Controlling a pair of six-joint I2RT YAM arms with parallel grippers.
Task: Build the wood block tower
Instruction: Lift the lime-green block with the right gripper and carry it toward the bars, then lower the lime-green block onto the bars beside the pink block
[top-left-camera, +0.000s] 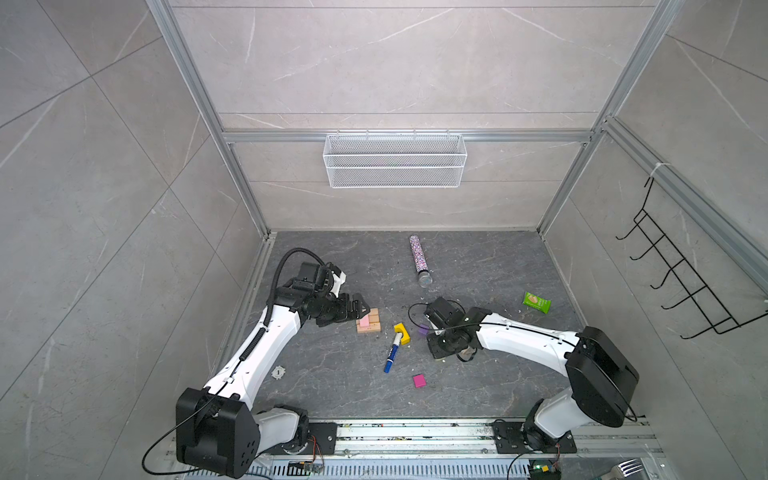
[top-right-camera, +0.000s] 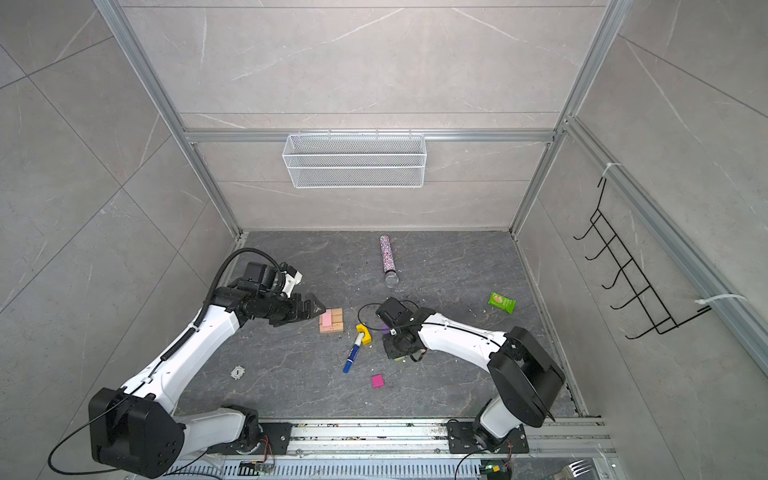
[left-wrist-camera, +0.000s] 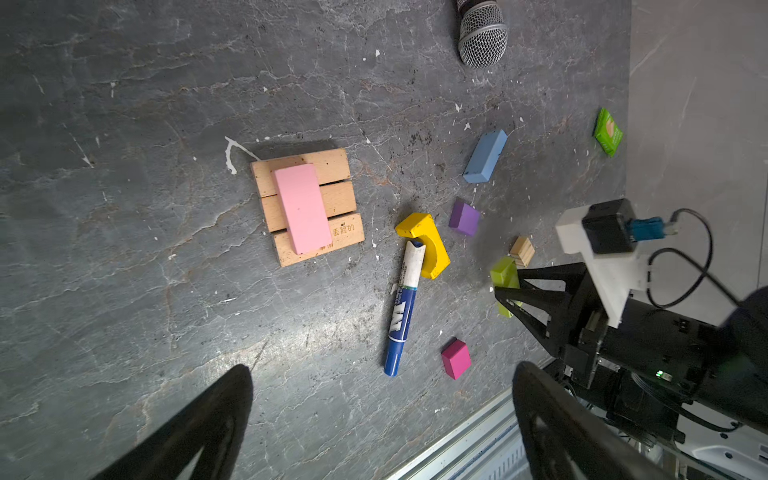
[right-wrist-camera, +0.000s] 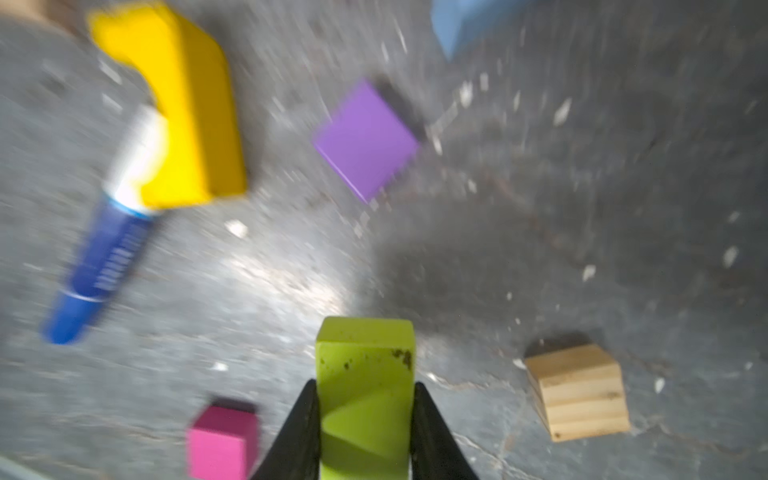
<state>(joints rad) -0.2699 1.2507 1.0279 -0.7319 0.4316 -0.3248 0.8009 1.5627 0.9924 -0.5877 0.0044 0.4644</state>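
Slate tabletop (left-wrist-camera: 124, 208), marker pen (left-wrist-camera: 402, 307) touching yellow arch (left-wrist-camera: 428, 241), microphone (left-wrist-camera: 482, 37) well apart

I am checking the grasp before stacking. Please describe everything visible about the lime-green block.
The lime-green block is a rectangular bar, seemingly painted wood, with dark specks near its free end. The right gripper is shut on it: black fingers press two opposite long sides, one end sticking out past them. No other block touches it. Whether it rests on the table cannot be told.
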